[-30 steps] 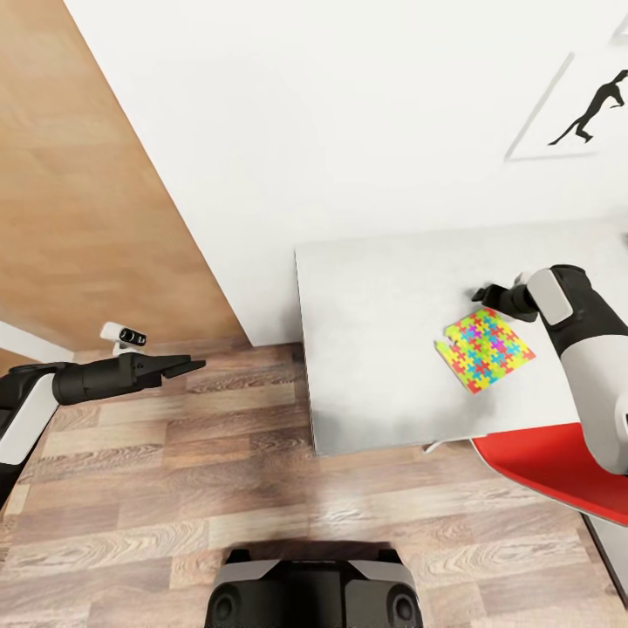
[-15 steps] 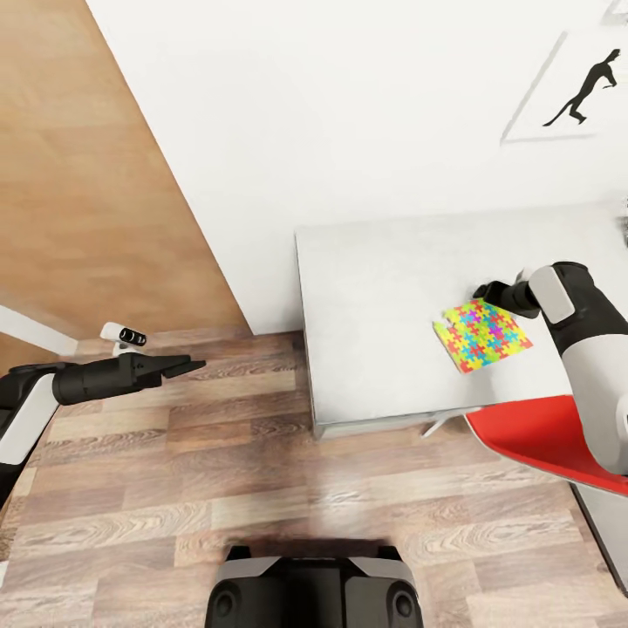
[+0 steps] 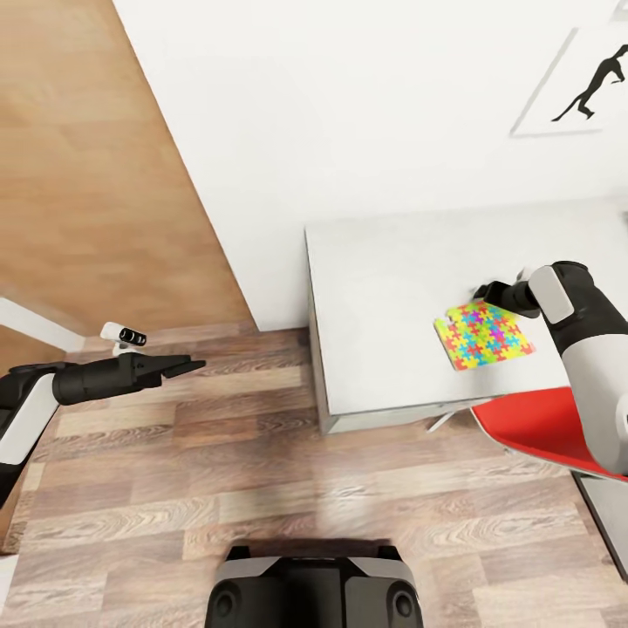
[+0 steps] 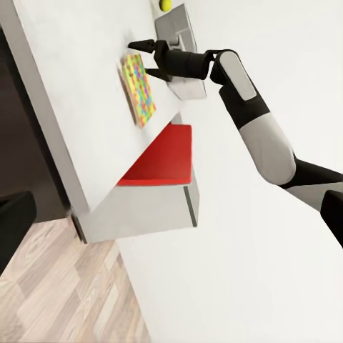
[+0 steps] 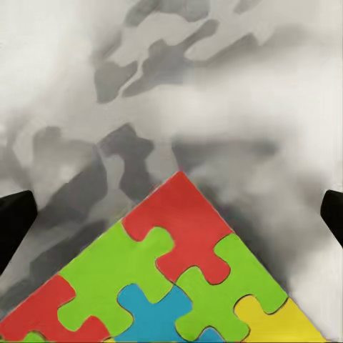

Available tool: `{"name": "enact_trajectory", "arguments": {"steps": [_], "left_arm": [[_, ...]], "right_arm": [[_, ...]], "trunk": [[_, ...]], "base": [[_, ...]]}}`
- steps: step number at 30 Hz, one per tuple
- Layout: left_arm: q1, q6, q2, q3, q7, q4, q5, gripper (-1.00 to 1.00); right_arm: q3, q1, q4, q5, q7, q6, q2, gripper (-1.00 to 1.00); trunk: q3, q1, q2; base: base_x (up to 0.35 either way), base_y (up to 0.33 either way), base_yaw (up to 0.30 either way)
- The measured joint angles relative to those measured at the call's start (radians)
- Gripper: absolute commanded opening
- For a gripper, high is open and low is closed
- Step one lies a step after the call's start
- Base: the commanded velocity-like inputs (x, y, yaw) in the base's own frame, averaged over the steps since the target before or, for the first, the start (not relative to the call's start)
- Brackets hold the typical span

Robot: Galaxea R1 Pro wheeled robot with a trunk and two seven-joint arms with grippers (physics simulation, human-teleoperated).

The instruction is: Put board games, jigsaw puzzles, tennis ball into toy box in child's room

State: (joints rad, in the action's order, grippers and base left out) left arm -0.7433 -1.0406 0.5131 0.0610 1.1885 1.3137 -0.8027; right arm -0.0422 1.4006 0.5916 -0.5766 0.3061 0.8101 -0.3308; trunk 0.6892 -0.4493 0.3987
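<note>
One jigsaw puzzle lies flat on the pale table, near its front edge. My right gripper hovers open at the puzzle's far corner. In the right wrist view the fingers stand wide on either side of that red corner piece. The left wrist view shows the same puzzle, the right gripper, the grey toy box just beyond it and the tennis ball behind the box. My left gripper hangs open over the floor, well left of the table, holding nothing.
A red chair seat sits tucked at the table's front right, under my right arm. A white wall with a framed dinosaur picture backs the table. A wooden panel stands at the left, with wood floor between.
The whole picture has shifted: the table and wall have slid right and a little away, so the camera moved. The right gripper stays at the puzzle's corner. The left arm keeps its pose.
</note>
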Motion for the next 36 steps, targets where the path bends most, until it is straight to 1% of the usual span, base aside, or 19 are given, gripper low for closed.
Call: {"name": "enact_trajectory", "arguments": {"steps": [14, 19, 22, 25, 29, 36], "left_arm": [[0.0, 0.0, 0.0, 0.0, 0.0, 0.0, 0.0, 1.0], [0.0, -0.001, 0.0, -0.001, 0.0, 0.0, 0.0, 1.0], [0.0, 0.0, 0.0, 0.0, 0.0, 0.0, 0.0, 1.0], [0.0, 0.0, 0.0, -0.001, 0.0, 0.0, 0.0, 1.0], [0.0, -0.001, 0.0, -0.001, 0.0, 0.0, 0.0, 1.0], [0.0, 0.0, 0.0, -0.001, 0.0, 0.0, 0.0, 1.0]], "right_arm": [[0.001, -0.001, 0.0, -0.005, -0.001, 0.001, -0.001, 1.0], [0.001, -0.001, 0.002, 0.003, -0.003, 0.004, -0.002, 1.0], [0.001, -0.001, 0.003, 0.011, -0.004, 0.006, -0.002, 1.0], [0.001, -0.001, 0.003, 0.01, -0.004, 0.007, -0.002, 1.0], [0.003, -0.002, 0.001, -0.008, -0.007, 0.004, -0.002, 1.0], [0.003, -0.002, 0.001, -0.009, -0.008, 0.006, -0.002, 1.0]], "trunk": [[0.0, 0.0, 0.0], [0.0, 0.0, 0.0], [0.0, 0.0, 0.0], [0.0, 0.0, 0.0], [0.0, 0.0, 0.0], [0.0, 0.0, 0.0]], "base": [[-0.15, 0.201, 0.0], [-0.044, 0.249, 0.0], [-0.007, 0.083, 0.0], [-0.01, 0.06, 0.0], [-0.109, 0.139, 0.0], [-0.148, 0.082, 0.0]]}}
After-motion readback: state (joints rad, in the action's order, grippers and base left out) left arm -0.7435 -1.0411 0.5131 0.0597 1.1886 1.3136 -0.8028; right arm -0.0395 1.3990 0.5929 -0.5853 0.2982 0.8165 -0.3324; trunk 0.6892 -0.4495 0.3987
